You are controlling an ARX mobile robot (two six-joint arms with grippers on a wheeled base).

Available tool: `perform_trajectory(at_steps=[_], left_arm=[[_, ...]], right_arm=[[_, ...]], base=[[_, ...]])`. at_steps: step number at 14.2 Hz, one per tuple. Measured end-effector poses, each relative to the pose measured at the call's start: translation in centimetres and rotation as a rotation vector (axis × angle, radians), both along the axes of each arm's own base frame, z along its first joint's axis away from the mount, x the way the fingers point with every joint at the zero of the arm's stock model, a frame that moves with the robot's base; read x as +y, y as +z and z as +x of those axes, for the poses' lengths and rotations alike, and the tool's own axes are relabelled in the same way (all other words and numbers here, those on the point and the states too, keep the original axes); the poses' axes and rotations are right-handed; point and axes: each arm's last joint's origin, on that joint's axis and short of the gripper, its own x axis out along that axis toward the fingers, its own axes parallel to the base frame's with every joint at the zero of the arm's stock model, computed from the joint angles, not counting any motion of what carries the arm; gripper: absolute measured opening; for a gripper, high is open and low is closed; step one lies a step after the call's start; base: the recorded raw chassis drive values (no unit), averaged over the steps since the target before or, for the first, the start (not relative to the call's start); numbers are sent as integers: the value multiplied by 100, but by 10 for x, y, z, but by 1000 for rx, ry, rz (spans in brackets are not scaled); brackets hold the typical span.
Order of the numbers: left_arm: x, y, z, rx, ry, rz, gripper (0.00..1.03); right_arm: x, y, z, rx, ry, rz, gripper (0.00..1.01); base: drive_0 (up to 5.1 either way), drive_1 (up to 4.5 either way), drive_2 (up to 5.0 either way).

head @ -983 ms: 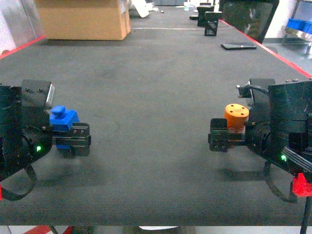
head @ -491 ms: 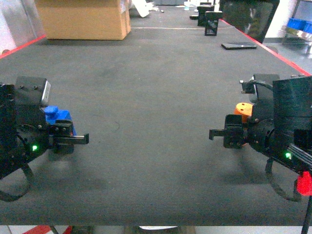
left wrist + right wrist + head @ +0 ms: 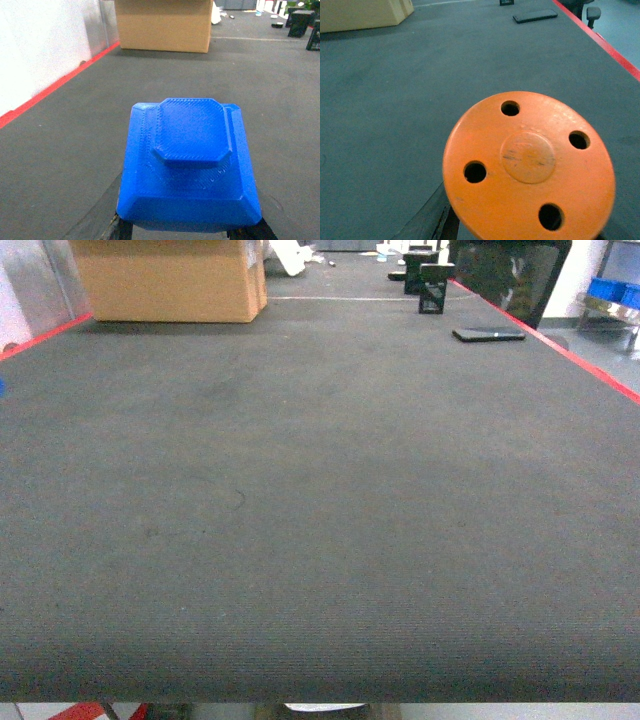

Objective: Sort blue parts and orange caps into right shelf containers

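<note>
A blue part, a square block with an octagonal boss on top, fills the left wrist view. My left gripper is shut on it, and only its dark fingertips show under the block's near corners. An orange cap, a round disc with several holes, fills the right wrist view. My right gripper is shut on it, mostly hidden beneath it. Both parts hang above the dark mat. Neither gripper shows in the head view. Blue shelf containers sit far off at the upper right.
A dark ribbed table mat has red edges. A cardboard box stands at the back left. A black phone and small black boxes lie at the back right. A white wall runs along the left.
Both arms have left the head view, the left one outward to the left and the right one outward to the right, taking the blue part and the orange cap with them.
</note>
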Motion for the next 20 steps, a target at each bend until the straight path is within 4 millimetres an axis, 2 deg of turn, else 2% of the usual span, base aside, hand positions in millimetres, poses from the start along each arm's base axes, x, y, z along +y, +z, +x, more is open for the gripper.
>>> perform_trajectory(at_steps=[2, 4, 6, 10, 11, 13, 16, 20], left_arm=[[5, 19, -32, -54, 29, -21, 41], [9, 41, -67, -142, 46, -49, 41], [7, 55, -86, -203, 21, -58, 41], [2, 51, -86, -167, -22, -56, 41], [5, 49, -88, -90, -92, -43, 41], [11, 36, -98, -54, -194, -43, 41], [18, 17, -108, -42, -187, -43, 41], [17, 4, -118, -42, -191, -44, 41]], right_arm=[[-6, 17, -35, -45, -2, 13, 43], [-13, 43, -71, -154, -30, 26, 43], [-18, 60, -93, -257, -60, 39, 43], [-17, 56, -92, -235, -95, 32, 43], [-18, 54, -94, -204, -57, -6, 43], [-23, 39, -101, -192, -10, -89, 43], [-36, 24, -109, -191, -7, -116, 43], [-36, 12, -117, -194, -2, -122, 43]], base=[[0, 0, 0], [0, 0, 0], [0, 0, 0], [0, 0, 0], [0, 0, 0], [0, 0, 0], [0, 0, 0], [0, 0, 0]])
